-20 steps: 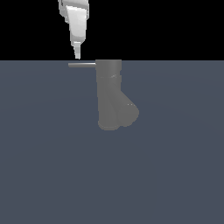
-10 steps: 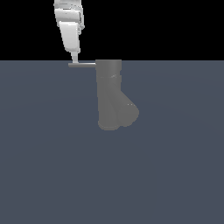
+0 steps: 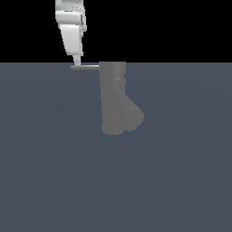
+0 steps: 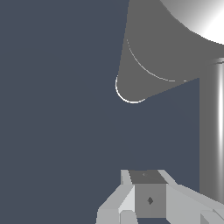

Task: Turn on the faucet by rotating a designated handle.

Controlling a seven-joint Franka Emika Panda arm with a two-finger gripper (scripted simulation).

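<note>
Your hand hangs right above the handle's free end, fingertips seemingly touching it; the faucet stands beside and below. You cannot tell its grip state.

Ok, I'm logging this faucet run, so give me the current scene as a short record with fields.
faucet: grey Y-shaped body, upright, stubby spout angled toward the exterior view's lower right
handle: thin rod projecting from the faucet's top toward the exterior view's left
gripper: white, pointing down, tip just above the handle's outer end
contact: cannot tell if touching
jaws: state not visible
surface: plain dark grey-blue
</note>
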